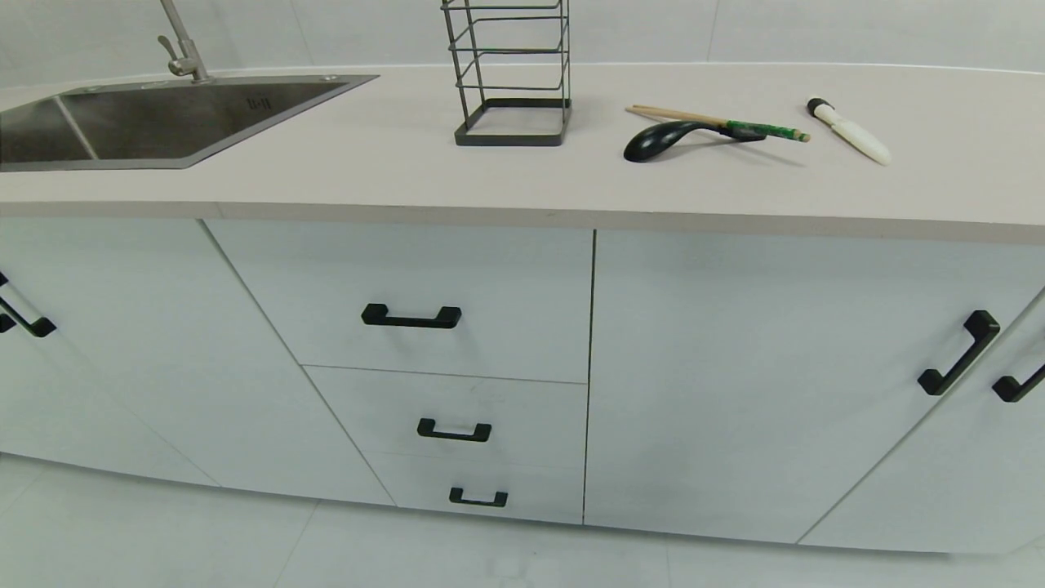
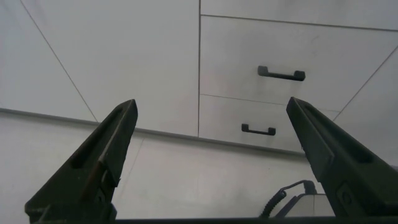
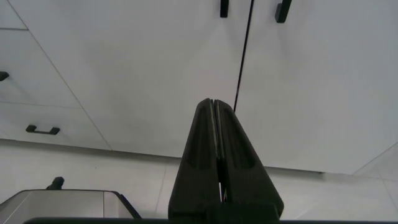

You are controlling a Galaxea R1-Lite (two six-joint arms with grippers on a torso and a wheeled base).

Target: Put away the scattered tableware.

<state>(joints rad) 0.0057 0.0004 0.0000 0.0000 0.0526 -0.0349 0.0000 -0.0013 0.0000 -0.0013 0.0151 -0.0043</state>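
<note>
On the pale countertop (image 1: pixel 343 175) a black spoon (image 1: pixel 665 139) lies right of centre, with a pair of wooden chopsticks (image 1: pixel 718 122) with green ends resting across its handle. Farther right lies a white knife-like utensil with a black end (image 1: pixel 851 132). A black wire rack (image 1: pixel 510 73) stands upright behind centre. My left gripper (image 2: pixel 211 109) hangs low before the cabinet fronts, fingers spread wide, nothing between them. My right gripper (image 3: pixel 214 102) also hangs low facing a cabinet door, its fingers pressed together on nothing.
A steel sink (image 1: pixel 155 118) with a tap (image 1: pixel 184 45) is set into the counter at the back left. Below the counter are white cabinet doors and three drawers with black handles (image 1: pixel 411 316). The floor is light tile.
</note>
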